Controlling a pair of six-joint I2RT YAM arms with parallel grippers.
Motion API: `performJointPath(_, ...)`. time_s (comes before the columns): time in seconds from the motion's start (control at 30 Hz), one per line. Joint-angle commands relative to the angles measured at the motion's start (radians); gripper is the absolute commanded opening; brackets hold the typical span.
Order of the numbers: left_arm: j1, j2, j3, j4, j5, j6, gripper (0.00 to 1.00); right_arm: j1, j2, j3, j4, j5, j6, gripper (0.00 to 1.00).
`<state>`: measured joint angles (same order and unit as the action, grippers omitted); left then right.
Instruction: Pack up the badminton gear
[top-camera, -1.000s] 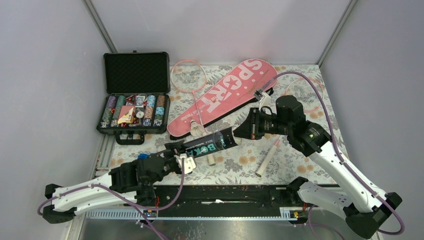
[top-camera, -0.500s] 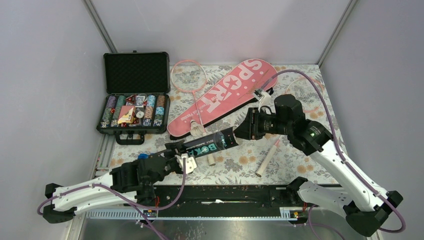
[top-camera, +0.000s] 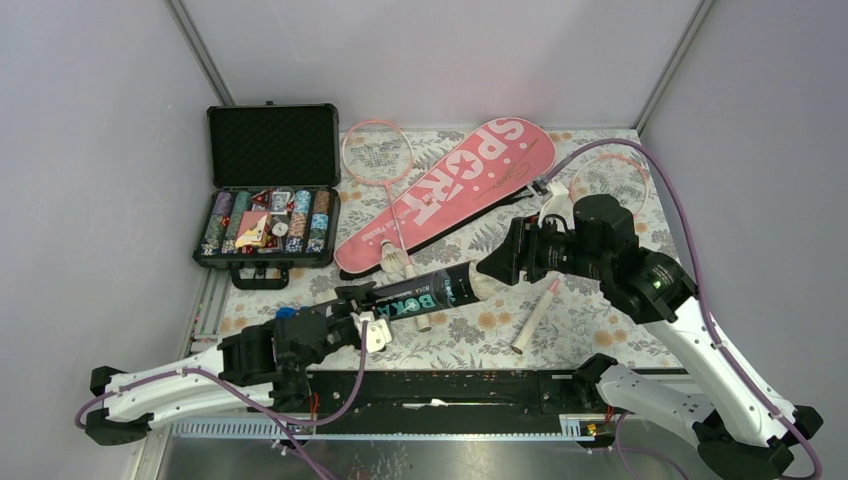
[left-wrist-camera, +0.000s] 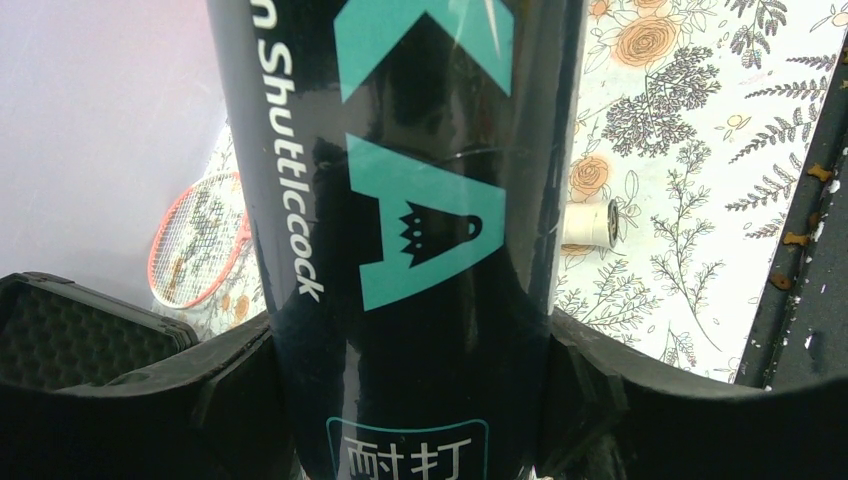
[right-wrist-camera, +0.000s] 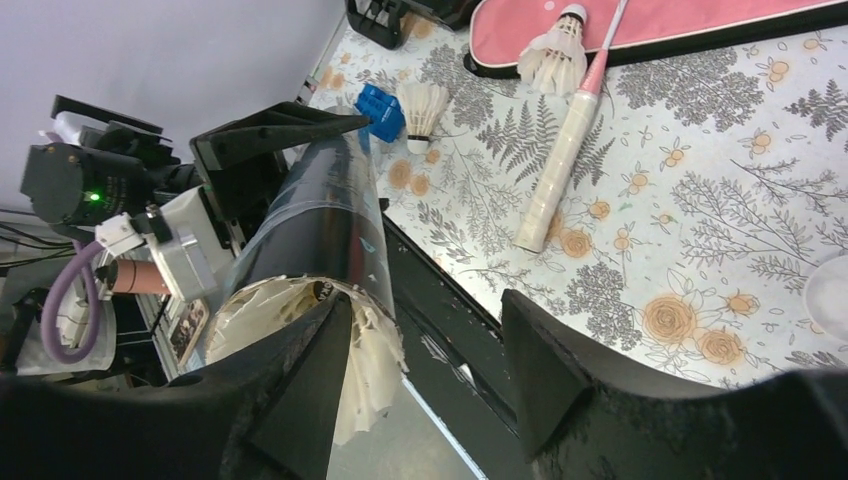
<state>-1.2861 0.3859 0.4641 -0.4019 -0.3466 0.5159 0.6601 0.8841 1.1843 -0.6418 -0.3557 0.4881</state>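
Floral-cloth table (top-camera: 600, 330), grey walls around.

Item 1: long black tube (top-camera: 425, 292) with teal lettering, held slanting above the cloth. My left gripper (top-camera: 358, 302) is clamped on its lower end, one finger on each side. Its open end points right, and white feathers (right-wrist-camera: 352, 345) show in the mouth.

Item 2: my right gripper (top-camera: 500, 268). A second ago it was closed at that mouth. Now its jaws are parted, nothing is between them, and the arm has drawn back to the right. The tube's open end has shifted a little rightward with it.

Item 3: two loose shuttlecocks, one (top-camera: 400, 262) on the end of the pink "SPORT" bag (top-camera: 450, 190), one (top-camera: 422, 320) just beside the tube.

Item 4: two pink rackets. One (top-camera: 378, 152) lies with its handle across the bag. More of the head of the other (top-camera: 608, 180) shows since the arm withdrew.

Item 5: poker chip case (top-camera: 270, 190), open, far left; blue block (top-camera: 287, 312) near my left wrist.
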Motion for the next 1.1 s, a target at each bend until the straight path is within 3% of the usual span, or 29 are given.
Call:
performJointPath(0.0,-0.002,-0.025,0.024,0.097,0.032,0.003,0.27,-0.001,0.003,0.026,-0.004,0.047,-0.049,0.64)
performJointPath(0.13,-0.002,-0.024,0.022,0.097,0.034,0.006,0.27,-0.001,0.023,0.004,0.042,0.068,-0.114,0.64)
performJointPath(0.33,-0.002,-0.024,0.025,0.098,0.031,-0.002,0.27,0.000,0.081,-0.073,0.180,-0.115,-0.038,0.62)
performJointPath(0.47,-0.002,-0.027,0.022,0.097,0.027,-0.006,0.27,0.000,0.058,-0.157,0.287,-0.089,-0.004,0.62)
performJointPath(0.67,-0.002,-0.019,0.021,0.097,-0.001,-0.012,0.27,-0.001,0.084,-0.145,0.291,-0.096,-0.002,0.63)
performJointPath(1.07,-0.002,0.048,0.033,0.126,-0.176,-0.018,0.26,-0.002,-0.037,0.023,0.173,0.150,0.037,0.74)
